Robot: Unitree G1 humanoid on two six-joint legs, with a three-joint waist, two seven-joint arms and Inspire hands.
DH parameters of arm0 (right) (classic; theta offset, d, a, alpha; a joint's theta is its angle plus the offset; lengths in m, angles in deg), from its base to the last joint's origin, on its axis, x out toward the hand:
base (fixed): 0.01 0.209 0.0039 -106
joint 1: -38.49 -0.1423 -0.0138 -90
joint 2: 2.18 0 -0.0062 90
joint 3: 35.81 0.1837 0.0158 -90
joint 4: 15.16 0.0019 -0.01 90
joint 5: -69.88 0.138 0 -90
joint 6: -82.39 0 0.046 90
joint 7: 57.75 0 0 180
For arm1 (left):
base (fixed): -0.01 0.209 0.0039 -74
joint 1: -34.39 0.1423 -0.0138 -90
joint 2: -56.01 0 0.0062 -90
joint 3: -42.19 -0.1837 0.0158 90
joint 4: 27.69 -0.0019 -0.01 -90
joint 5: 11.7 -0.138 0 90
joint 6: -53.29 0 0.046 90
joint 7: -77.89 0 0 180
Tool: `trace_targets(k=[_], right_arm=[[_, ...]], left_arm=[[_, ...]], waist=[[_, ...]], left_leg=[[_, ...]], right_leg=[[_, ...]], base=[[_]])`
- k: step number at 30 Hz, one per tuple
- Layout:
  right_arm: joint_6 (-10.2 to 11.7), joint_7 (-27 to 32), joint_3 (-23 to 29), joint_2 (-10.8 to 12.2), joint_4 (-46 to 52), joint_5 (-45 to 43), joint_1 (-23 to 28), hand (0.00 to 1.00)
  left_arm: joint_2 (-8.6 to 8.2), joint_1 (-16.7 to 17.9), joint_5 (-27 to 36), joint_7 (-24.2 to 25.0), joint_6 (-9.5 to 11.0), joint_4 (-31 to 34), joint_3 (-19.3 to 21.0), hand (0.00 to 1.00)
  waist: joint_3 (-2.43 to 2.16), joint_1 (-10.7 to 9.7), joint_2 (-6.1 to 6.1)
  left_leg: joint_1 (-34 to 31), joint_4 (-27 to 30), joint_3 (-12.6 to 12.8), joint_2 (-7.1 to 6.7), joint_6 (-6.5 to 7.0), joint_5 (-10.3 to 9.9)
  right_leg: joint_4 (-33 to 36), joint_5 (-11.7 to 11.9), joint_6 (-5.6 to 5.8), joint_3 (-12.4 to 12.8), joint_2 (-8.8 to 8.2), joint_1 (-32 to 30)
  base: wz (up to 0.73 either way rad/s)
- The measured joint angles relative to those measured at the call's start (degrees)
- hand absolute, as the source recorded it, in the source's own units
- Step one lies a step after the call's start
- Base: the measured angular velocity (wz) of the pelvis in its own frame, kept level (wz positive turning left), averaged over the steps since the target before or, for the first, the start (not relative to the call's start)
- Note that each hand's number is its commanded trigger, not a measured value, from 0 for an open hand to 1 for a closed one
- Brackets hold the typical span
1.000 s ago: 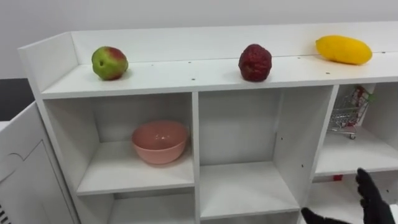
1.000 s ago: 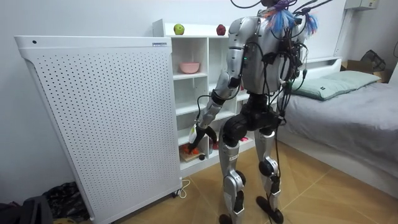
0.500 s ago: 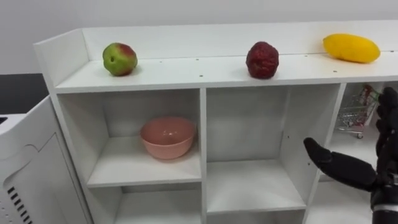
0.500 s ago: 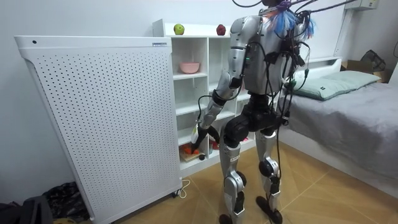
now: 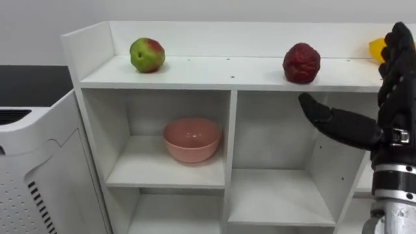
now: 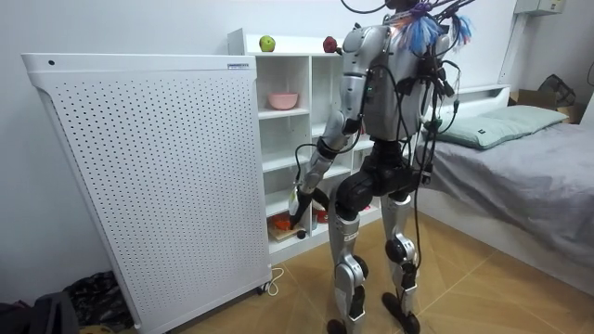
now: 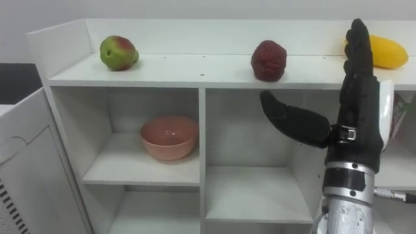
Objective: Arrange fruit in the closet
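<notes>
On top of the white closet [image 5: 227, 77] lie a green-red apple [image 5: 147, 54] at the left, a dark red fruit [image 5: 302, 63] in the middle and a yellow fruit [image 7: 391, 52] at the right. My right hand [image 7: 359, 97] is raised in front of the closet's right part. It is open and holds nothing, fingers straight up, thumb out to the left below the red fruit. It partly covers the yellow fruit and touches no fruit. In the room view my left hand [image 6: 298, 208] hangs low by the closet's lower shelves.
A pink bowl [image 5: 192, 138] sits in the upper left compartment; the compartment to its right holds nothing. A white perforated panel [image 5: 39, 169] stands at the closet's left. In the room view I stand facing the closet, with a bed [image 6: 520, 148] to my right.
My right hand has risen from the lower right corner to the level of the top shelf. The whole picture has shifted right, so the camera turned left. The fruit stay in place.
</notes>
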Motion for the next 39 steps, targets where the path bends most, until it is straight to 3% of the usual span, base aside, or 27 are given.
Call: trace_targets(k=[3,11,25,32,39], right_arm=[[-0.01,-0.01,0.00,0.00,-0.02,0.00,0.00,0.00],[-0.20,-0.14,0.07,-0.15,-1.01,0.37,-1.15,0.00],[-3.08,-2.26,0.20,-0.21,-4.71,1.27,-5.81,0.00],[-3.46,-3.41,0.19,-2.14,-4.70,1.29,-9.28,0.00],[-4.05,-5.05,0.23,-2.15,-4.74,1.92,-9.63,0.00]], left_arm=[[0.01,-0.14,0.00,0.34,-0.03,0.00,-0.09,0.00],[-0.02,-1.30,-0.01,0.92,-0.87,0.00,-0.06,0.00],[0.00,-3.30,-0.04,1.24,-2.40,0.13,0.16,0.00],[0.00,-3.42,-0.05,2.36,-2.46,0.13,0.12,0.00],[0.02,-3.50,-0.14,2.72,-2.51,0.23,0.17,0.00]], waist=[[-0.01,0.01,-0.04],[-0.02,0.10,-0.01],[-0.16,0.09,0.22],[-0.21,0.11,0.30],[-0.23,0.09,0.35]], left_leg=[[-0.47,0.10,-0.58,-0.02,0.00,0.00],[-0.71,0.12,-0.71,-0.02,-0.03,0.07],[-0.78,0.22,-0.72,-0.02,-0.03,0.07],[-0.66,0.46,-0.76,-0.02,-0.03,0.07],[-0.75,0.49,-0.77,-0.02,-0.03,0.07]], right_leg=[[0.00,0.04,-0.02,-1.13,0.00,-0.04],[-0.03,0.04,-0.02,-1.19,0.00,-0.55],[0.03,0.04,-0.02,-1.11,0.00,-0.72],[0.03,0.05,-0.04,-1.12,0.00,-0.16],[0.03,0.05,-0.04,-1.19,0.00,-0.15]], base=[[0.05],[0.00],[0.00],[0.00],[0.00]])
